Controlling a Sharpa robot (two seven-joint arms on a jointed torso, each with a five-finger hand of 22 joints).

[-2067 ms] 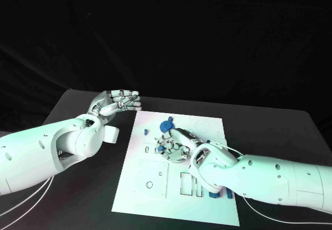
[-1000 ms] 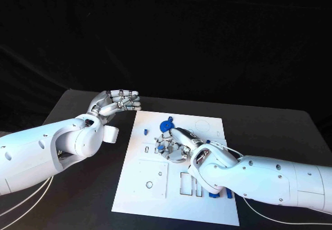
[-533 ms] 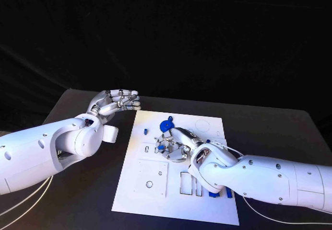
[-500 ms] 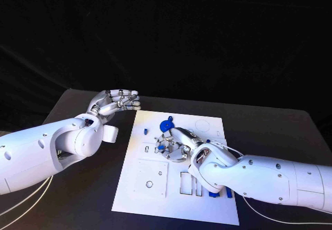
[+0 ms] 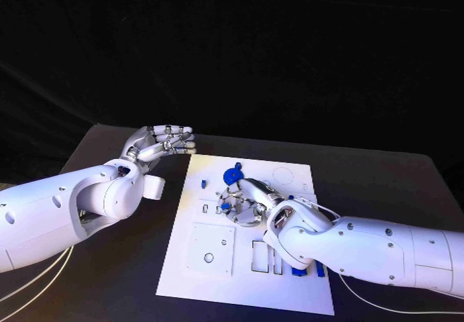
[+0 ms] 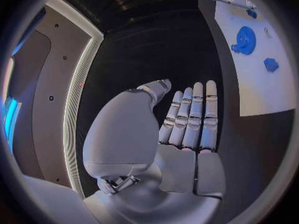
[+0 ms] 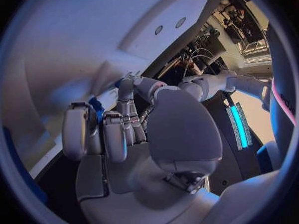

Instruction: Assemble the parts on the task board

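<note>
Right hand on flat white task board

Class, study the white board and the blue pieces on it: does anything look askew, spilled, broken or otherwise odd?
Nothing stands out. The task board lies flat on the table, unbroken. The blue disc and the other blue parts rest on it, except a small one held in the right hand. The right hand works at its middle; the left hand is held off the board.

Right hand nudged slightly on task board (barely).
</note>
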